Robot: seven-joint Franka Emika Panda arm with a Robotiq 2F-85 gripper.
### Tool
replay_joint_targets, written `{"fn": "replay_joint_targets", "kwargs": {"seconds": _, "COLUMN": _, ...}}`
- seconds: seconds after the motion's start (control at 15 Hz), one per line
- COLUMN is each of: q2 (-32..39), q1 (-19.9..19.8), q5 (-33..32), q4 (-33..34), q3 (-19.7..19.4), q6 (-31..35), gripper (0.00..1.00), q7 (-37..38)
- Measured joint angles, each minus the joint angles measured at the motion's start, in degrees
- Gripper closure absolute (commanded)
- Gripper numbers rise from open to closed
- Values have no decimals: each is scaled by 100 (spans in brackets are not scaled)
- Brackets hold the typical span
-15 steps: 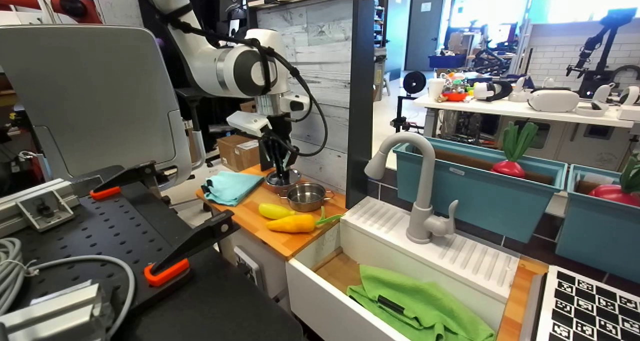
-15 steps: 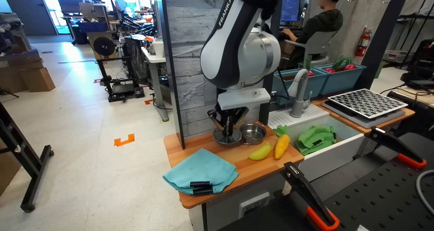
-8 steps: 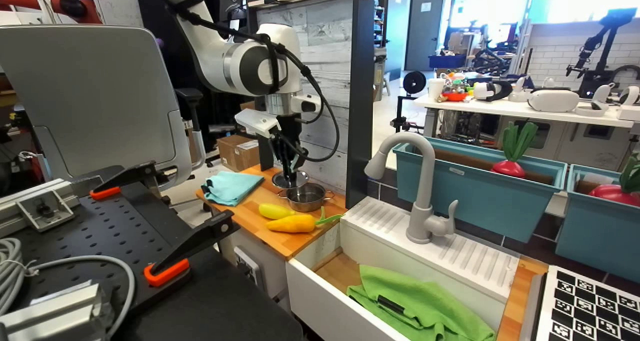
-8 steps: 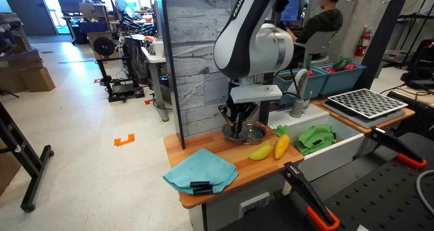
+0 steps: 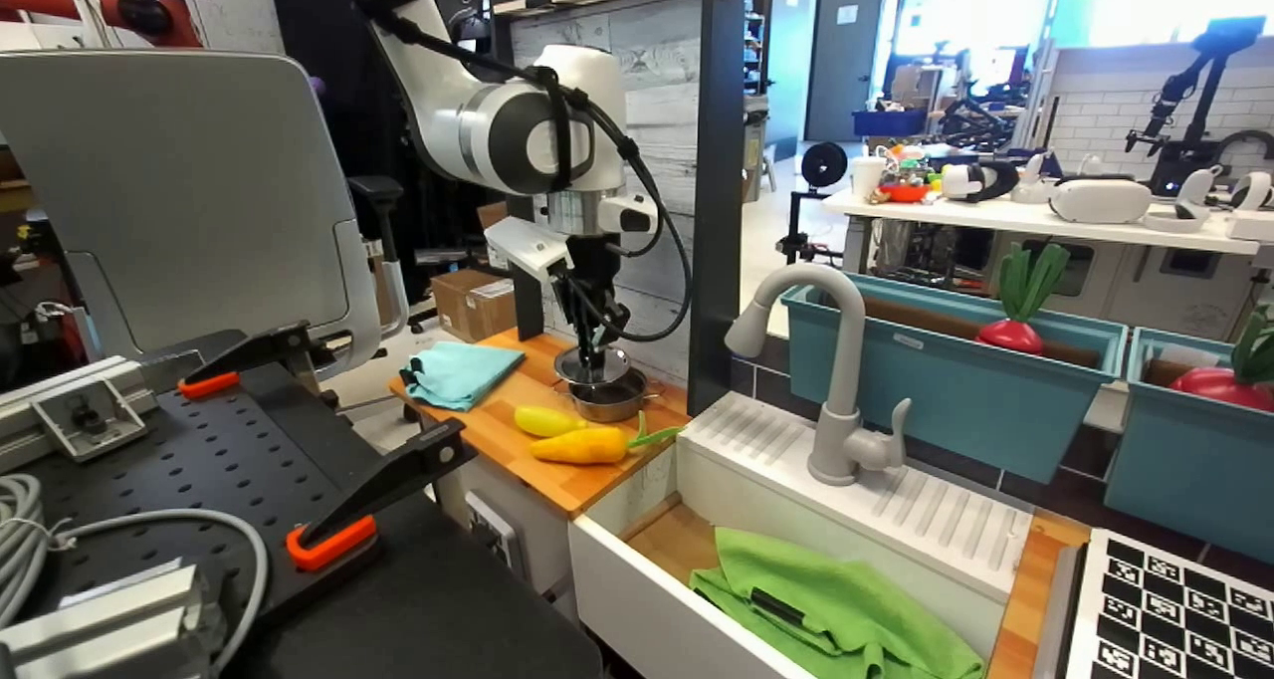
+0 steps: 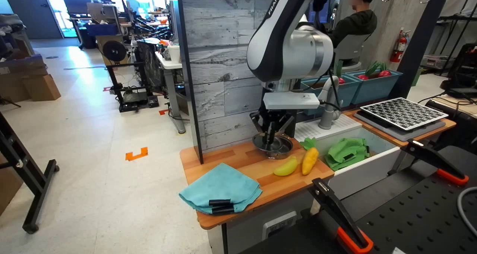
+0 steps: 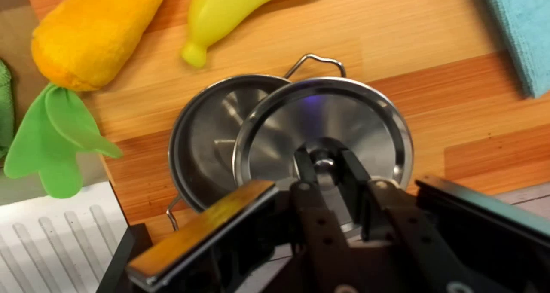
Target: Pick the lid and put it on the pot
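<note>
One lid point(image 7: 322, 120), clamped at its centre by our end effector point(image 7: 325, 158), has shifted partway over the pot point(image 7: 209, 142) (rims misaligned), so we judge it needs carrying further before lowering.

Grey plank wall point(image 6: 223, 56); pale glossy floor point(image 6: 93, 142); grey door point(image 5: 844, 72); bright windows point(image 5: 1174, 2).

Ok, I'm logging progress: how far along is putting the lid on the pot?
Done: the gripper has the lid by its knob. In hand: the alignment, with the lid overlapping only one side of the pot in the wrist view. Left, probably: centring, lowering and releasing it, since the pot's inside shows.
</note>
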Motion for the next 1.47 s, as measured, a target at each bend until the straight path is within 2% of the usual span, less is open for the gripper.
{"fn": "replay_joint_targets", "kwargs": {"seconds": 0.8, "q2": 35, "q1": -254, "q5": 201, "q4": 0, "q3": -46, "q6": -14, "gripper": 95, "q7": 13}}
{"fn": "replay_joint_targets", "kwargs": {"seconds": 1.47, "q2": 67, "q1": -209, "q5": 201, "q4": 0, "q3": -63, "q6": -114, "gripper": 95, "q7": 34}}
